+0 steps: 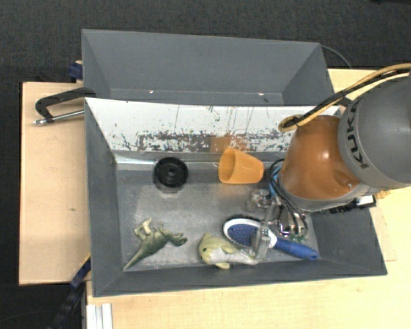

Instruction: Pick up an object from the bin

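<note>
Along the front wall of the bin, a green toy dinosaur lies at the left. Behind it, by the back wall, sits a black round thing. Next along the front is a pale yellow toy, and an orange cup lies tipped on its side at the back.

My arm comes in from the right and bends down, its orange cover hanging over the bin's right part. My gripper is low at the front right, against a blue oval thing with a white rim and a blue handle, a brush it seems. My finger hides part of the brush near its head. I cannot tell how wide my hand stands or whether it has hold of anything.
</note>
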Robot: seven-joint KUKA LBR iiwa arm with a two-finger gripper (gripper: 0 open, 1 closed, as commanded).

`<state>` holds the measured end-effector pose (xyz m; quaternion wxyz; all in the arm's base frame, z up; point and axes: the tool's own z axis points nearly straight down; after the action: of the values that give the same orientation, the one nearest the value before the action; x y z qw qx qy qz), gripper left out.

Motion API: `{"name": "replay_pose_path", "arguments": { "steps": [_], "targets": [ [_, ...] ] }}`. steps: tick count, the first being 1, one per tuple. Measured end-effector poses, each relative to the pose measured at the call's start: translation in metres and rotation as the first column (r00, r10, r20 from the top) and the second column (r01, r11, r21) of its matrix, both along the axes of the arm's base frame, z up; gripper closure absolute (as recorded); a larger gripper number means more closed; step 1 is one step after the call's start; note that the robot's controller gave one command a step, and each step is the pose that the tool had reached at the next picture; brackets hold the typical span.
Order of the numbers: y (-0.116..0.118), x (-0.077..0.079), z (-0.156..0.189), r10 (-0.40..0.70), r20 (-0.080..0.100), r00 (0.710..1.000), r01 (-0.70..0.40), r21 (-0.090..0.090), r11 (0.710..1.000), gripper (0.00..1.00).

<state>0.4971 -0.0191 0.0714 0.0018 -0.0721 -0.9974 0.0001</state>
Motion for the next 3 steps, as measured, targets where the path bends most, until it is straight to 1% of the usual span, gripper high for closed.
{"name": "replay_pose_path", "arguments": {
  "steps": [3],
  "targets": [
    [-0.0001, 0.0018, 0.0048, 0.003, 0.004, 1.0, -0.003, -0.001, 1.0, 0.0]
  ]
}}
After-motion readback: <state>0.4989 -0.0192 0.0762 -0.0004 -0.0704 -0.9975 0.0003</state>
